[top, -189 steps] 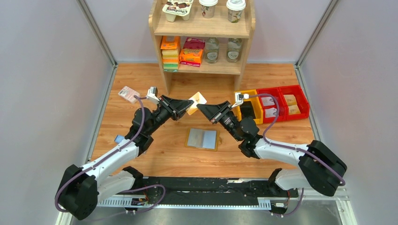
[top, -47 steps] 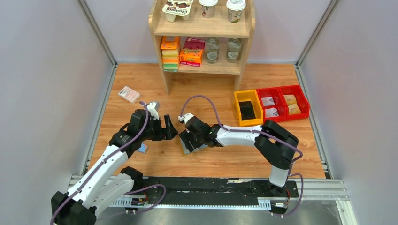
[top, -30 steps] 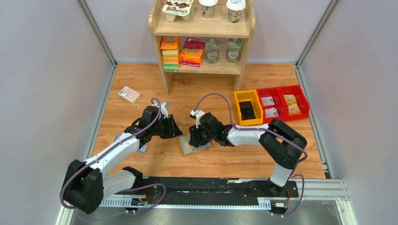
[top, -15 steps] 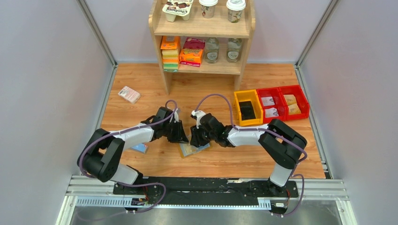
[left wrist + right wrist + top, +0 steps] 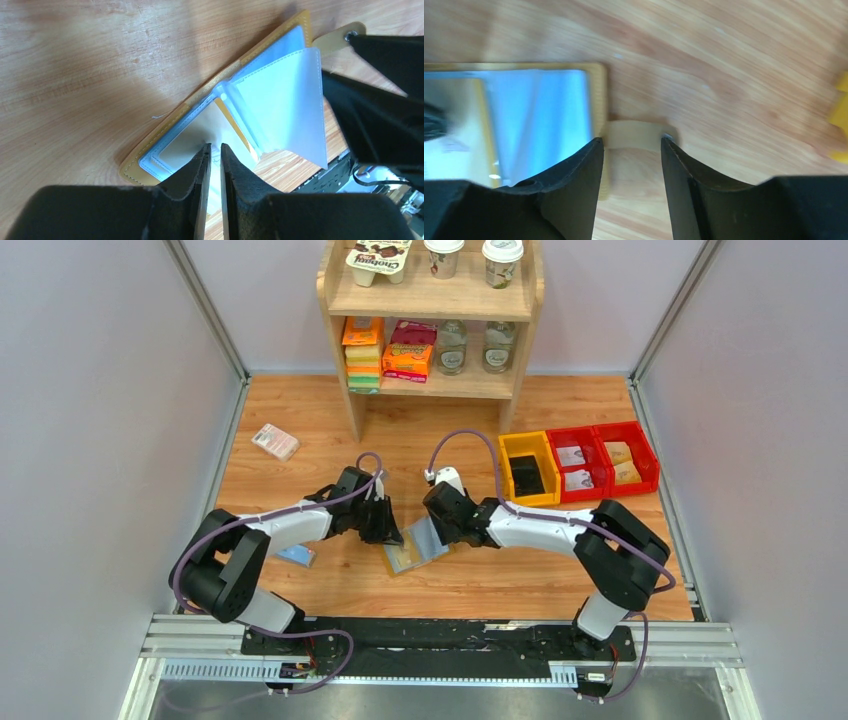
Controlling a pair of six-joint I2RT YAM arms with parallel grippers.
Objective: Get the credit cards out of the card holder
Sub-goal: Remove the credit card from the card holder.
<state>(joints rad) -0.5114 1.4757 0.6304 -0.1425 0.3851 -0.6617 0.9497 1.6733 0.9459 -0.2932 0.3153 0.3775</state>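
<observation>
Extraction step: the card holder lies open on the surface between both arms. The left end effector, narrowed, noses at a pale card in a sleeve of the holder; whether it grips cannot be told. The right end effector, wide, straddles the strap tab. Next, I judge, pinch the card's edge and slide it out.

The left gripper and right gripper flank the open card holder.

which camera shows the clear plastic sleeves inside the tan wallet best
Left wrist: the tan leather card holder lies open, its clear plastic sleeves fanned up, sharp. Right wrist shows the blue panel, a pale card and the tan strap, all blurred. Top external shows them tiny.
</observation>
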